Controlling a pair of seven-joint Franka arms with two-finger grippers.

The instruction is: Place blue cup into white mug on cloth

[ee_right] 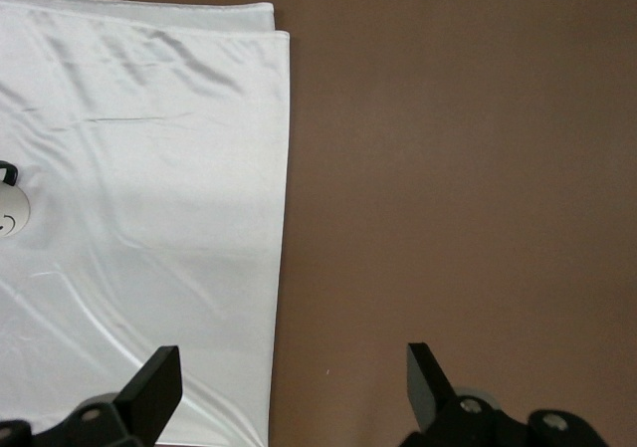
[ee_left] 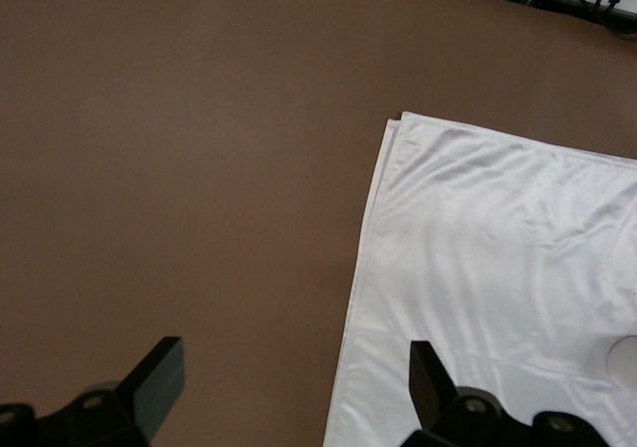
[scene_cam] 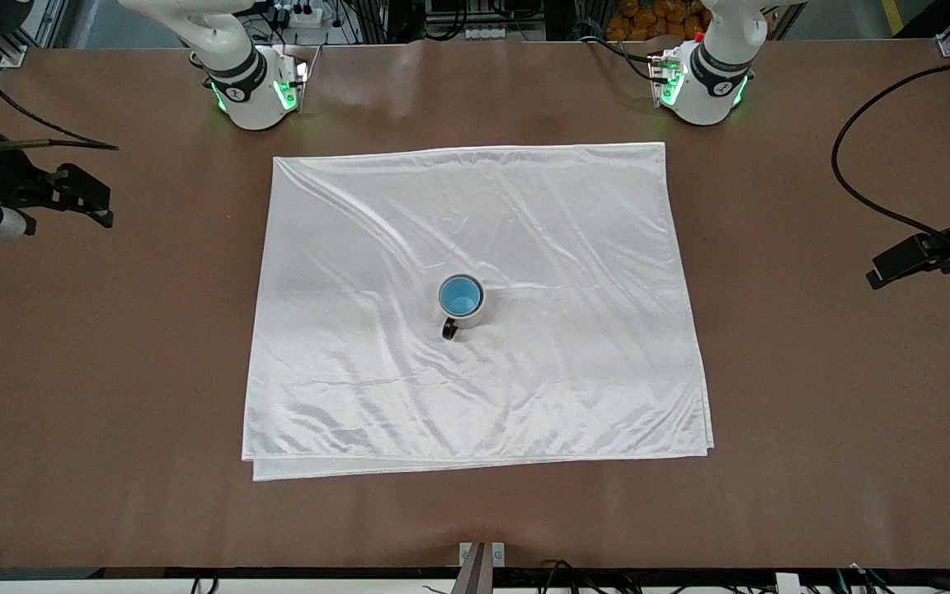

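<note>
The white cloth (scene_cam: 524, 214) lies spread in the middle of the table. The white mug (scene_cam: 476, 317) stands upright on it near its middle, black handle toward the front camera. The blue cup (scene_cam: 459, 295) sits inside the mug, its blue inside showing. My right gripper (scene_cam: 100, 202) is open and empty over bare table at the right arm's end. My left gripper (scene_cam: 883, 272) is open and empty over bare table at the left arm's end. The left wrist view shows its gripper (ee_left: 296, 377) over the cloth's edge (ee_left: 498, 248). The right wrist view shows its gripper (ee_right: 294, 382), the cloth (ee_right: 149, 168) and a sliver of the mug (ee_right: 10, 213).
The brown table (scene_cam: 813, 412) runs wide around the cloth. A black cable (scene_cam: 854, 181) loops over the table at the left arm's end. A small metal bracket (scene_cam: 482, 554) sits at the table edge nearest the front camera. The arm bases (scene_cam: 252, 91) stand along the robots' edge.
</note>
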